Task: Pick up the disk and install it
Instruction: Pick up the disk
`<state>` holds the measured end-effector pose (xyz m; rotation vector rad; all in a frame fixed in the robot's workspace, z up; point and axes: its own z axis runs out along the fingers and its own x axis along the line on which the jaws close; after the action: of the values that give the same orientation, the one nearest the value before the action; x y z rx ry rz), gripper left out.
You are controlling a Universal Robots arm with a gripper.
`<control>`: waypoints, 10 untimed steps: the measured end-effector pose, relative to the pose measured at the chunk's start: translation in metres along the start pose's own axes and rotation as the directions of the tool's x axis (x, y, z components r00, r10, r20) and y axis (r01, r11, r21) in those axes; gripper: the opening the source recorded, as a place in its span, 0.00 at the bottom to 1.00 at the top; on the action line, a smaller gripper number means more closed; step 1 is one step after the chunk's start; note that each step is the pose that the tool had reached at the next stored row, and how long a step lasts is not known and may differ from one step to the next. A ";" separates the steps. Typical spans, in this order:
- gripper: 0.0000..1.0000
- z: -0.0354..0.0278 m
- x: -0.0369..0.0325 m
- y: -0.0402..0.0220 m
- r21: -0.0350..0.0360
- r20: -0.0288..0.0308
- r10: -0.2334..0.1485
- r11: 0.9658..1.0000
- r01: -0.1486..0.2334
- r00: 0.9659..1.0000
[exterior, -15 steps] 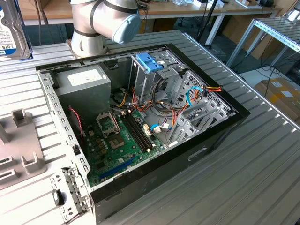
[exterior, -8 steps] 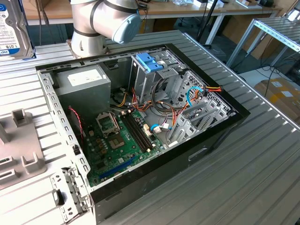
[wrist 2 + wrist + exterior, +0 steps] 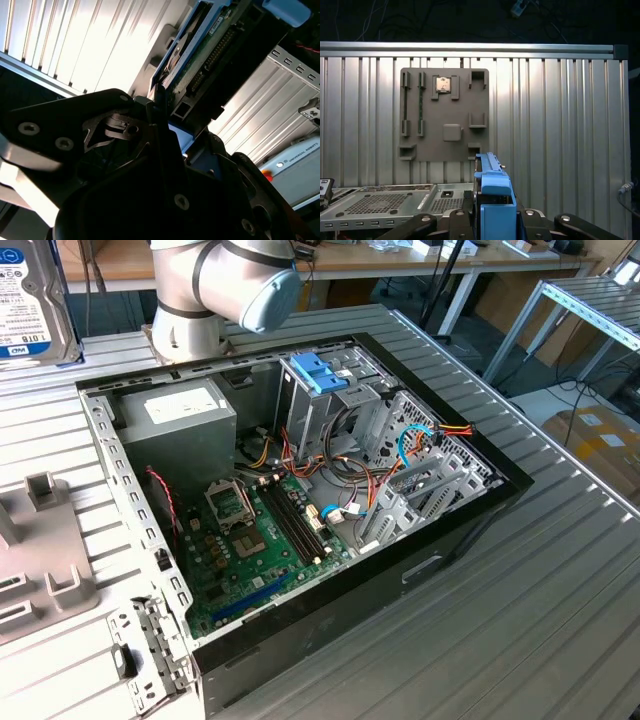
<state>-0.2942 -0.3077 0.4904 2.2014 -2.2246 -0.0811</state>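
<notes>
Grips the disk (image 3: 28, 300) with the gripper (image 3: 167, 107), jaws shut against its two flat faces. Holds it raised at the exterior view's upper left corner, to the left of the arm's base (image 3: 215, 290) and partly cut off by the edge. Shows there a dark metal body and a big white label with barcodes. Turned edge-on in the second wrist view, with a blue rail along the edge and a green circuit board with a row of pins on the underside. Standing upright between the black jaws in the first wrist view, blue rail foremost.

Beneath, a ribbed aluminium table (image 3: 560, 570). On it in the first wrist view, a grey fixture plate (image 3: 445, 115) lying flat, with a small square chip (image 3: 443, 84) in one pocket, and a perforated metal panel (image 3: 380, 202) near the gripper. At the table's middle in the exterior view, an open case (image 3: 300, 625) with a grey power supply (image 3: 180, 420), a green motherboard (image 3: 255, 540), loose coloured cables and a drive cage topped by a light-blue bracket (image 3: 318, 370). Around the table, desks, a metal rack and a cardboard box (image 3: 600, 445) on the floor.

Bounded at the far side by a straight rail (image 3: 470, 48), dark beyond it. Wide bare table on the exterior view's right of the case.
</notes>
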 end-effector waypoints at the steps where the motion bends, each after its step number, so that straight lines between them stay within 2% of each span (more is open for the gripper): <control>1: 0.37 0.0000 0.0000 -0.0010 0.000 0.000 0.000 1.000 0.000 1.000; 10: 0.37 -0.0004 -0.0001 -0.0096 0.000 0.000 0.000 1.000 0.000 1.000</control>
<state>-0.2846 -0.3078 0.4904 2.2014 -2.2246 -0.0811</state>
